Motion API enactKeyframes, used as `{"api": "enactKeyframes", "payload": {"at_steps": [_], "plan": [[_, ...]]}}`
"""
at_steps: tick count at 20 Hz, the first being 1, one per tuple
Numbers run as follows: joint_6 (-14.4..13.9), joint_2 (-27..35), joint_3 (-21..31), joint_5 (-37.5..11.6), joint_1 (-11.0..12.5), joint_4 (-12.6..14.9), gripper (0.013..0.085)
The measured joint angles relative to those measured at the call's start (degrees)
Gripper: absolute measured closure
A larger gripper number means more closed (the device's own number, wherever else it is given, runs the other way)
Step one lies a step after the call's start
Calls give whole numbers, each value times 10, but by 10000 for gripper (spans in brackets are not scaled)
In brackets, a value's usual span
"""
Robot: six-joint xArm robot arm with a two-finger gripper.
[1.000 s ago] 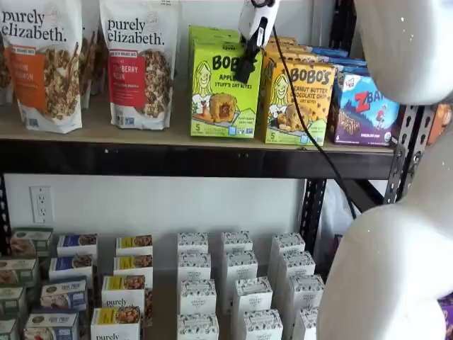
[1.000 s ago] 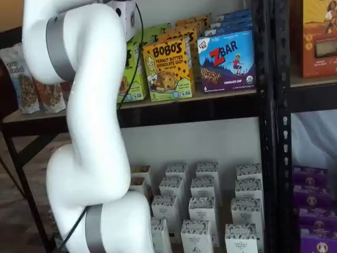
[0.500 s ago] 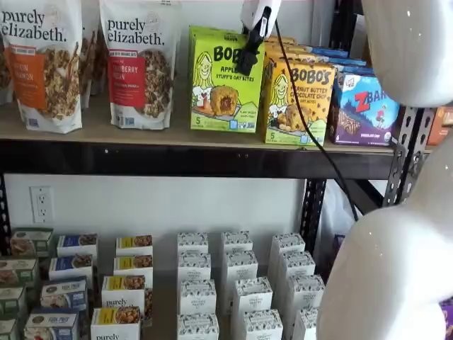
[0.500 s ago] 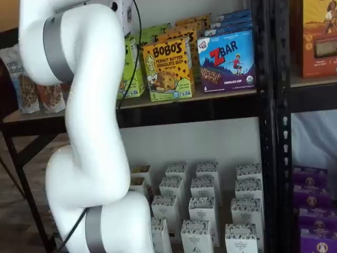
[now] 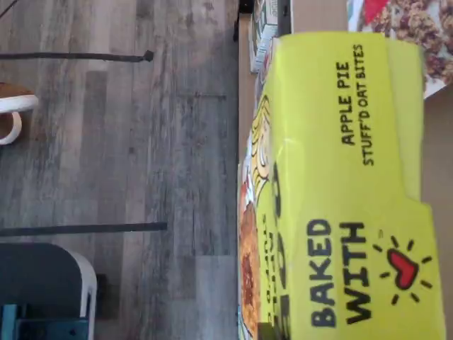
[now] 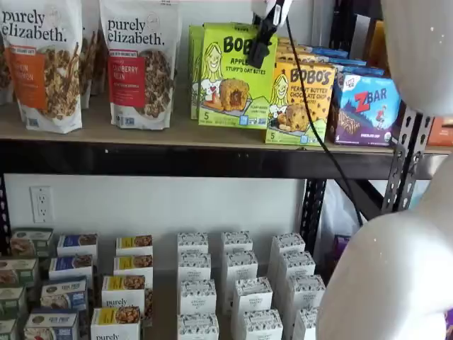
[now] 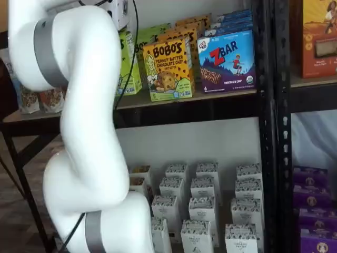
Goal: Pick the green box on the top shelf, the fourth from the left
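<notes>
My gripper (image 6: 260,48) hangs from the top edge in a shelf view, its black fingers shut on the top of the green box (image 6: 235,76). The lime-green Bobo's Apple Pie carton is upright, slightly tilted, raised a little and forward of its row on the top shelf (image 6: 177,134). Another green carton (image 6: 193,71) stands behind it. In a shelf view the green box (image 7: 128,63) shows partly behind the white arm, above the shelf board (image 7: 210,97). The wrist view shows the green box's top face (image 5: 347,198) close up, reading "APPLE PIE".
The yellow-orange Bobo's Peanut Butter carton (image 6: 299,103) and the blue ZBar box (image 6: 364,110) stand right of the green box. Purely Elizabeth bags (image 6: 138,64) stand left. Small white cartons (image 6: 241,283) fill the lower level. The white arm (image 7: 84,132) blocks much of one view.
The green box has risen and come forward off its row with the gripper, which moved up and slightly right. The neighbouring cartons have not moved.
</notes>
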State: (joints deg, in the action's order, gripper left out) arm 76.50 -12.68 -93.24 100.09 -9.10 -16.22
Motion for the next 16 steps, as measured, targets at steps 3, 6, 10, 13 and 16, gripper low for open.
{"api": "enactKeyframes", "payload": {"at_steps": [3,6,10,13,16], "plan": [[5,-17,7,15,9,-5,690],[11,-34,17,24,17,-4,690],[23,-60,36,34,31,-1,690],[35,-80,50,42,45,-2,690],[47,-98,65,50,59,-3,690]]}}
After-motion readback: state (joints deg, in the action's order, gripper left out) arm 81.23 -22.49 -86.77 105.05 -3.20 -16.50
